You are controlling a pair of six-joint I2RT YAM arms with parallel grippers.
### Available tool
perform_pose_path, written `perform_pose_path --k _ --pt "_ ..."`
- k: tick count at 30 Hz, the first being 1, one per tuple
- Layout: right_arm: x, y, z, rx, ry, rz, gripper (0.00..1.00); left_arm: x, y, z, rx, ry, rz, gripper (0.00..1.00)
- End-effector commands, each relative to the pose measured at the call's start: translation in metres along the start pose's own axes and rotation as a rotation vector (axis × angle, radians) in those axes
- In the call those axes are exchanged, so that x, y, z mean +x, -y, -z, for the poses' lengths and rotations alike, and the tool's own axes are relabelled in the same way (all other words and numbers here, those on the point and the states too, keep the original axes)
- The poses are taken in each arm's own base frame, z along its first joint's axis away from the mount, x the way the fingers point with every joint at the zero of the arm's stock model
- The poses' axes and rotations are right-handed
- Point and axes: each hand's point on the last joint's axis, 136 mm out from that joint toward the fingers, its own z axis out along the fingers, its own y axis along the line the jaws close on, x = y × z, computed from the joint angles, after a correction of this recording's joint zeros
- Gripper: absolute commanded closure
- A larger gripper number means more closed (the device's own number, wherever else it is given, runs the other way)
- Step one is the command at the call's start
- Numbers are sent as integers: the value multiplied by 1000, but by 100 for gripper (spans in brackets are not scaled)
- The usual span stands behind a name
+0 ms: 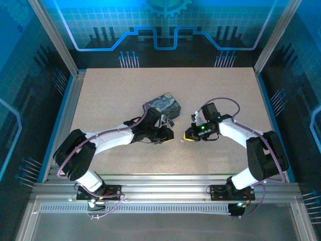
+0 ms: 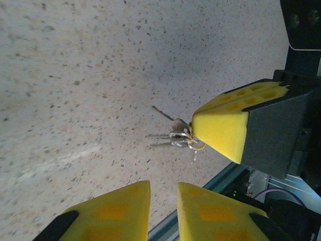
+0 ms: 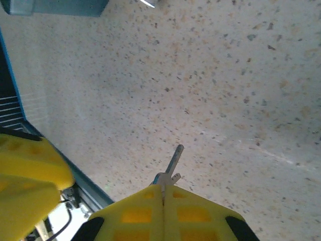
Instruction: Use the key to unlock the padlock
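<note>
My right claw [image 3: 163,190] is clenched tight on the key [image 3: 173,160]. Its two yellow fingers are pressed flat together, and the thin metal blade pokes straight out past their tips above the speckled desk [image 3: 241,75]. From the left wrist I see the same claw [image 2: 199,131] coming in from the right with the key [image 2: 175,136] at its tip. The key hangs in a small cluster of metal pieces on a ring, just ahead of my left claw [image 2: 163,184] and slightly to its right. The left claw is released: its fingers [image 2: 125,206] stand a little apart with bare desk showing through the gap and nothing between them. From above, the left claw [image 1: 169,133] and right claw [image 1: 188,135] face each other tip to tip, close but not touching, over the middle of the desk [image 1: 115,85]. The dark-blue tin [image 1: 163,104] lies just beyond the left claw. In the right wrist view a corner of that tin [image 3: 55,5] sits far ahead and to the left of the claw. A silvery sliver [image 3: 147,2] lies beside the tin at the frame edge. It is too cropped for me to tell whether it is the padlock.
</note>
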Motion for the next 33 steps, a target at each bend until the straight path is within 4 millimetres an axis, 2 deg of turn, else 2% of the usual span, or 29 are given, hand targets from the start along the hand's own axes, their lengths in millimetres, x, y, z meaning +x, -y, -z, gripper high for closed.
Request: perform_pose_path --k 1,3,8,15,19,25,33 --pt "-7 -20 12 -92 39 -18 100 -1 6 -8 62 -12 12 77" --pt "-8 -24 17 -102 49 -23 100 -2 0 -11 54 -15 49 74" --pt "-8 -34 25 -139 78 -40 100 -10 -2 -12 145 14 233 59" --pt "-15 -51 38 -210 148 -79 100 -21 12 6 225 82 486 48" --pt "-22 -62 43 -252 180 -93 100 -26 12 14 276 120 616 47" --pt "-28 -77 42 -297 192 -111 100 -30 18 13 362 106 774 45" --pt "-27 -88 34 -310 179 -106 100 -41 25 14 387 126 832 44"
